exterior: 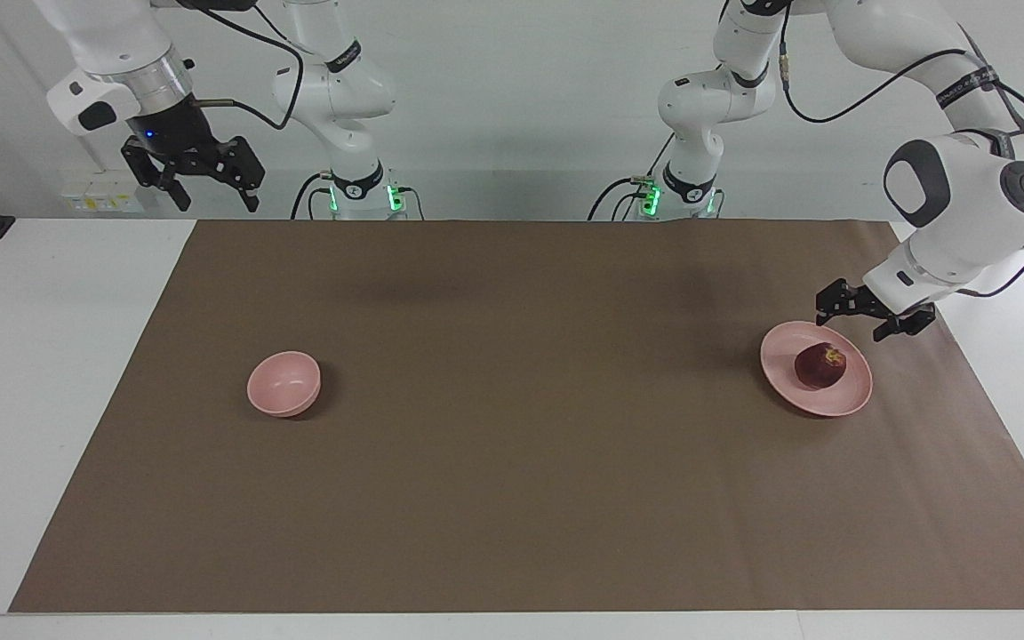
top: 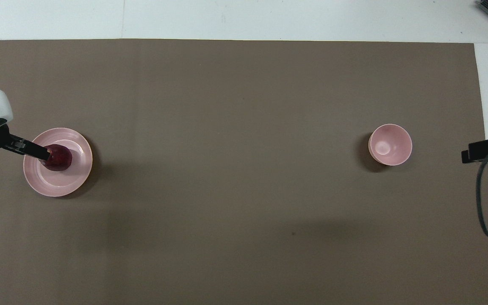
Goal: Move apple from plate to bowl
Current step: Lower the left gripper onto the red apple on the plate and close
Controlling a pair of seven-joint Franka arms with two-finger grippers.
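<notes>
The dark red apple (exterior: 820,365) (top: 60,157) lies on the pale pink plate (exterior: 783,373) (top: 64,182) toward the left arm's end of the table. My left gripper (exterior: 852,325) (top: 42,154) hangs open well above the plate's rim, close to the apple, with nothing between its fingers. The small pink bowl (exterior: 284,383) (top: 390,145) stands empty toward the right arm's end. My right gripper (exterior: 217,203) (top: 466,156) waits open, raised high over the table's edge at its own end.
A brown mat (exterior: 512,462) covers most of the white table (exterior: 50,373). The plate and the bowl are the only things on it, with a wide stretch of bare mat between them.
</notes>
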